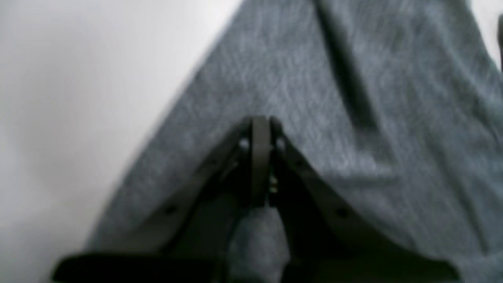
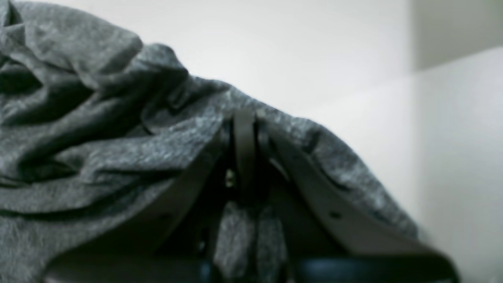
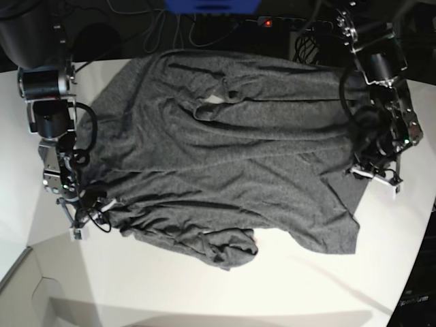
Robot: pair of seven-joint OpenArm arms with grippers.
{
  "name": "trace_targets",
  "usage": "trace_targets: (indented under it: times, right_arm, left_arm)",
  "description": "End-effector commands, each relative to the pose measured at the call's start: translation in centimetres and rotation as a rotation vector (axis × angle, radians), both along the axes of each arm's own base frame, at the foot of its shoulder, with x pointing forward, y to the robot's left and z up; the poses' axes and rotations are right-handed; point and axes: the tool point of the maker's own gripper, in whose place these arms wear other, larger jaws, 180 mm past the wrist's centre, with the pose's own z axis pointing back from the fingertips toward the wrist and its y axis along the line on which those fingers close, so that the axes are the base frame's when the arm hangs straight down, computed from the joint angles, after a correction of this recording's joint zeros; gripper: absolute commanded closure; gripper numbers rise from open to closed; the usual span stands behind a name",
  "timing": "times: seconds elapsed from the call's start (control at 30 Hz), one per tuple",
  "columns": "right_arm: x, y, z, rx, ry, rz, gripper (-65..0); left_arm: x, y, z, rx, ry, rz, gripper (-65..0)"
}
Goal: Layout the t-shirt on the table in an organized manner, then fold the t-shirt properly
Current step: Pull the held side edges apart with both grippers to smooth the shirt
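one heathered dark grey knit t-shirt point(image 3: 231, 163) | one smooth white table point(image 3: 286, 286) | my left claw point(image 1: 261, 129) pinches its cloth | my right claw point(image 2: 244, 118) pinches it too

One dark grey t-shirt point(image 3: 225, 157) lies on one white counter point(image 3: 286, 286), the only garment here. Two robot arms stand at it, one at each side edge of the counter, each with one gripper: the left gripper point(image 3: 373, 172) and the right gripper point(image 3: 82, 216), two in all.

The t-shirt point(image 3: 225, 157) is heathered dark grey, plain; the table point(image 3: 204, 293) white.
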Motion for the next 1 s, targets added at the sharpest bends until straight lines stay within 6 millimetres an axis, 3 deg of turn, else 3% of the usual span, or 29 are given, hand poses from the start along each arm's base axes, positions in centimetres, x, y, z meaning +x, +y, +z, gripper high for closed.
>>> trace_targets:
  times: [0.0, 0.1, 0.4, 0.63, 0.77, 0.97]
  right_arm:
    - [1.1, -0.7, 1.6, -0.011, -0.034, -0.005, 0.0]
    - [1.1, -1.0, 1.6, -0.015, -0.034, -0.007, 0.0]
    - [0.7, -2.6, 1.8, -0.039, -0.026, -0.021, 0.0]
    - [-0.7, -3.7, 0.6, -0.055, 0.003, -0.029, 0.0]
    - [-0.5, -3.6, 0.8, -0.054, -0.004, -0.028, 0.0]
    - [1.7, -1.7, 5.8, -0.070, -0.154, 0.034, 0.0]
  left_arm:
    - [0.5, 1.2, 0.6, 0.041, -0.002, 0.007, 0.0]
    - [-0.2, 2.0, -0.5, 0.079, 0.025, 0.011, 0.0]
    - [-2.6, 5.3, 0.2, 0.088, 0.023, 0.047, 0.0]
    - [-2.8, 5.2, 1.0, 0.055, -0.017, 0.055, 0.0]
    - [-1.4, 4.9, 3.4, 0.080, -0.082, 0.038, 0.0]
    - [1.3, 3.2, 10.6, 0.158, -0.276, -0.016, 0.0]
